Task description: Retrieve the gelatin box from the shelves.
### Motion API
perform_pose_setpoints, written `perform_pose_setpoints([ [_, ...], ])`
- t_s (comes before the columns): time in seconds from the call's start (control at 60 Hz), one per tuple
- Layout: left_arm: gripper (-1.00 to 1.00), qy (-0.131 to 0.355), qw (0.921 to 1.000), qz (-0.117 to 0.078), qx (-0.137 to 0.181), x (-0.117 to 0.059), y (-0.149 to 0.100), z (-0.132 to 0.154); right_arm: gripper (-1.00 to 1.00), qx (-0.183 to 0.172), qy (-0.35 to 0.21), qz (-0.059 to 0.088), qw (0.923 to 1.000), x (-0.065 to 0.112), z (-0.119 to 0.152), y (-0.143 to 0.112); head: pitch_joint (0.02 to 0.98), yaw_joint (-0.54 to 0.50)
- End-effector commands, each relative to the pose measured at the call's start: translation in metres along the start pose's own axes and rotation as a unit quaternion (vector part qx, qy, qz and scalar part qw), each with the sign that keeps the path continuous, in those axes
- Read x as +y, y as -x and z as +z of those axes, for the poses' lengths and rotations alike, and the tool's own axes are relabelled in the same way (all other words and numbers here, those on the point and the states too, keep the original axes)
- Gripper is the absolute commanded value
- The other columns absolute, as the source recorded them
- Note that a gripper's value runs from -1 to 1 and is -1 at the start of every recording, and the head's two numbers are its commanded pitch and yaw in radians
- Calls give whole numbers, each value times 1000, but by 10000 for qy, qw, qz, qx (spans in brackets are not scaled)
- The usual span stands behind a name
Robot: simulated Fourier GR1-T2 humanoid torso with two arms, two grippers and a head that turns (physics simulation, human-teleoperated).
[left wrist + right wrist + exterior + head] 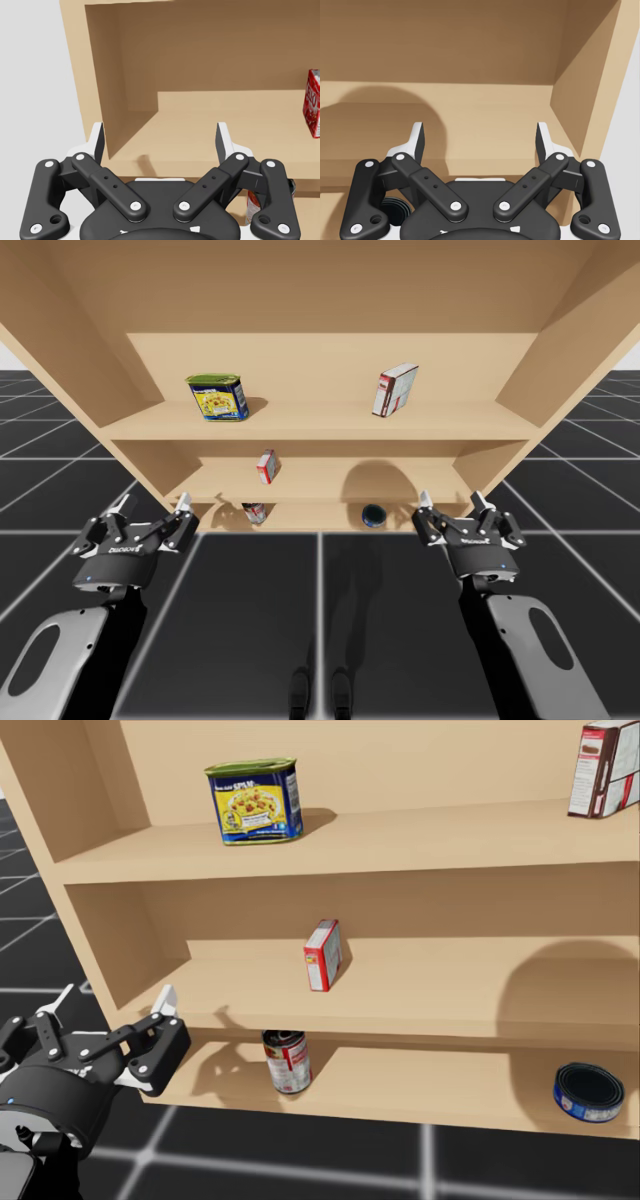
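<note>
We are facing the wooden shelves [320,426], and the gelatin box [266,467], a small red and white carton, is standing upright on the middle shelf, a little left of the middle and turned at a slight angle. Nothing is touching it.

Our left gripper [153,505] is hovering in front of the shelves' lower left corner, its jaws standing wide open with nothing between them. In the left wrist view this gripper [160,137] is pointing into the left end of the middle shelf, and the gelatin box [313,102] is sitting well off to the side of it, beyond the right-hand finger.

Our right gripper [451,502] is hovering in front of the lower right corner, its jaws likewise spread wide and gripping nothing. In the right wrist view it [480,137] is looking at the bare right end of a shelf, where a broad round shadow is lying across the board.

On the top shelf a green and yellow rectangular can [218,397] is standing at the left and a red and white box [395,390] is standing at the right. On the bottom shelf a red round can [254,512] is standing almost directly beneath the gelatin box, and a blue round can [373,515] is standing upright further right.
</note>
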Motion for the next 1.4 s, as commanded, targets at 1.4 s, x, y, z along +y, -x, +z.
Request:
perform_pose_setpoints([
  [1.4,-1000,1323,9867,268,902,-132,-22,-88,-1000,82,-45,-223,9997,-3,-1,2,544,220],
])
